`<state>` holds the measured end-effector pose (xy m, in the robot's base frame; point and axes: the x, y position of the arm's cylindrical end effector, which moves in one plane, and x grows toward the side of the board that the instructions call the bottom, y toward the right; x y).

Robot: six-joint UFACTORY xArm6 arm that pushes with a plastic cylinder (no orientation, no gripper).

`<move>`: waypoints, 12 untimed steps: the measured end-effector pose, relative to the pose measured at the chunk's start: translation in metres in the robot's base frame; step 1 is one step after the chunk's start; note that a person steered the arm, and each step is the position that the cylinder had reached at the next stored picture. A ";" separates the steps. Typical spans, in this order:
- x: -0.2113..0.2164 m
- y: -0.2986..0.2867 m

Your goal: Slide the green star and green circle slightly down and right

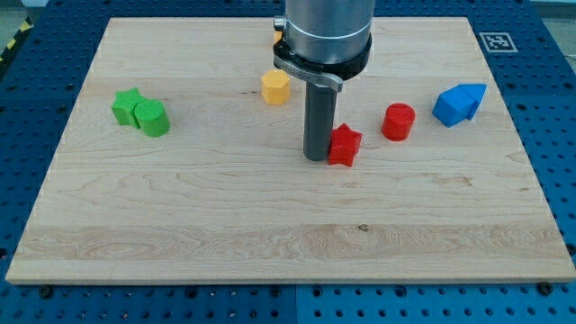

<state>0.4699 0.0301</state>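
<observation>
A: Where do the two pieces I'm after sit?

B: The small green star-shaped block (126, 105) and the green round cylinder block (152, 118) rest on the pale wooden board (225, 225) at the view's left, touching — the circle tucked against the star at about its four o'clock.

A: And from my tip (315, 157)?

B: They lie off at roughly nine to ten o'clock, well apart from it. My tip is the lower end of a straight dark rod with no claw on it, so there is nothing to be apart or clamped. It stands near the board's middle, just beside the red star-shaped block (344, 146), which touches or nearly touches it at three o'clock.

A: So the push?

B: The pair's line already runs towards four o'clock, the way the task wants. I judge the tip should come round to the star's ten o'clock side and press along that line — the star would carry the circle.

A: Anything in the way?

B: The yellow hexagonal block (275, 87) sits at the tip's eleven o'clock, near the likely path. The red cylinder block (398, 121) and the blue angular block (459, 103) are off at two o'clock, out of it.
</observation>
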 end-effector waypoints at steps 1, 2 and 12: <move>0.005 -0.026; 0.009 -0.084; -0.096 -0.316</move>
<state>0.3738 -0.2862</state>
